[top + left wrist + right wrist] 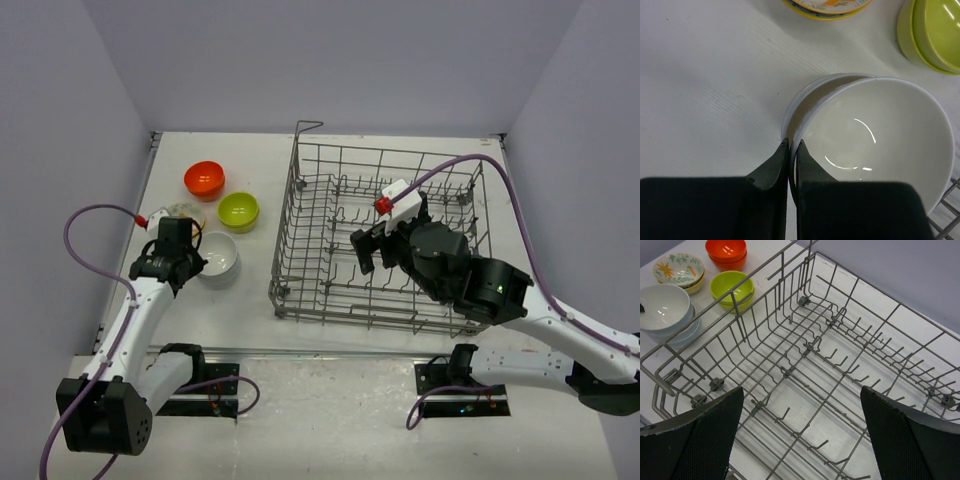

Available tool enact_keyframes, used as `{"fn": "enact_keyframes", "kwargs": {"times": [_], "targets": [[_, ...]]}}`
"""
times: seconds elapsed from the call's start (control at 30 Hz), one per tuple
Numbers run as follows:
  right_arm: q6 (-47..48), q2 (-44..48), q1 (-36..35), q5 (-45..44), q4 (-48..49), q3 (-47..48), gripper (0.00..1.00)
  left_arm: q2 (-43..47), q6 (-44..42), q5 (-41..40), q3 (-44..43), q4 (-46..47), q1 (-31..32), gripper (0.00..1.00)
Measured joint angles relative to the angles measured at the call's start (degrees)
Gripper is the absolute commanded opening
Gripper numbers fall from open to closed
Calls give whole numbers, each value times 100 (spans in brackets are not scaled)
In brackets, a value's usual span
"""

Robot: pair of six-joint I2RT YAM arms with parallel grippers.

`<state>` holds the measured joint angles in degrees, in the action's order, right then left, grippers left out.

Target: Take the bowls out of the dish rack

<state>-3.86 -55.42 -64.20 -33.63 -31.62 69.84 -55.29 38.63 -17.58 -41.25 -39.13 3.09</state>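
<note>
White bowl (875,135) rim held in left pincer (792,146)

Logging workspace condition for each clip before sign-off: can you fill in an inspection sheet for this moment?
Surface: white table, no spills seen.
Job's things: grey wire dish rack, no bowls seen inside; stacked glossy white bowls, orange-red bowls, lime-green bowls and cream patterned bowls stand left of it.
Clutter: nothing seen.
Grippers: left gripper shut on top white bowl's rim; right gripper open above the rack.
Cables: purple cables, one per arm.
Surroundings: plain pale walls.
</note>
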Motion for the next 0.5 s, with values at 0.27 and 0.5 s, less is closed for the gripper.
{"fn": "enact_keyframes", "kwargs": {"times": [0.27,0.5], "targets": [[0,140,0,133,2,-76,99,17,151,-192,42,-57,9,18],[0,214,4,190,9,-87,99,146,284,-214,42,-44,68,45]]}}
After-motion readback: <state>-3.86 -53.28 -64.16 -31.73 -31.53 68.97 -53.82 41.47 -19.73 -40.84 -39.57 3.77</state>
